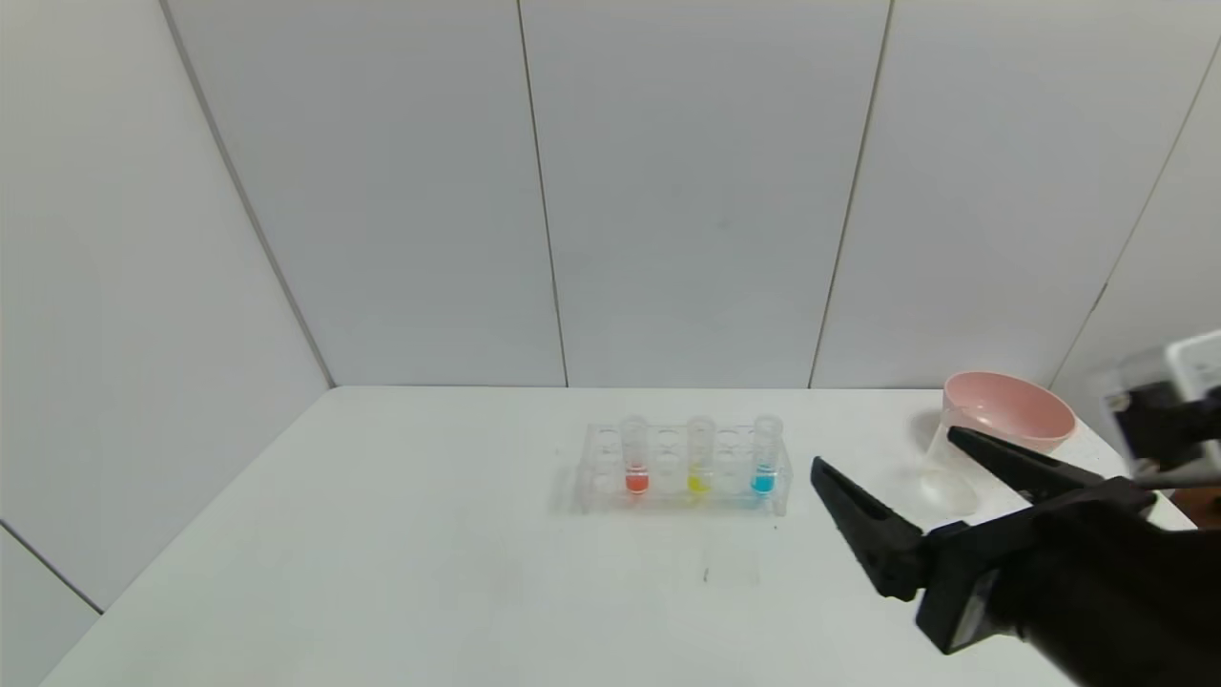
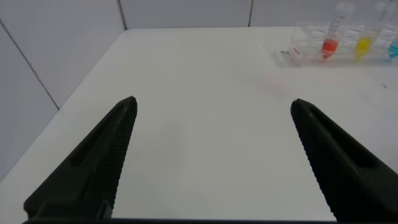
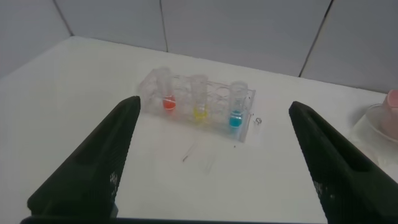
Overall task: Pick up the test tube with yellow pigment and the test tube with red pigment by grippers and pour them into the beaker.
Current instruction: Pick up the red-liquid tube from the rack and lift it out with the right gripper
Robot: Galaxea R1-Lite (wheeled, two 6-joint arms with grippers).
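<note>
- White table [image 1: 429, 534], wide and bare up front.
- Right gripper [image 1: 882, 458] hovers right of the rack, fingers spread; left gripper [image 2: 211, 109] also spread, over the table's left part.
- One pink bowl [image 1: 1011, 408] behind one beaker [image 1: 946, 477].
- One clear rack [image 1: 682, 469], three upright tubes: red pigment [image 1: 636, 456], yellow pigment [image 1: 700, 456], blue [image 1: 765, 454].
</note>
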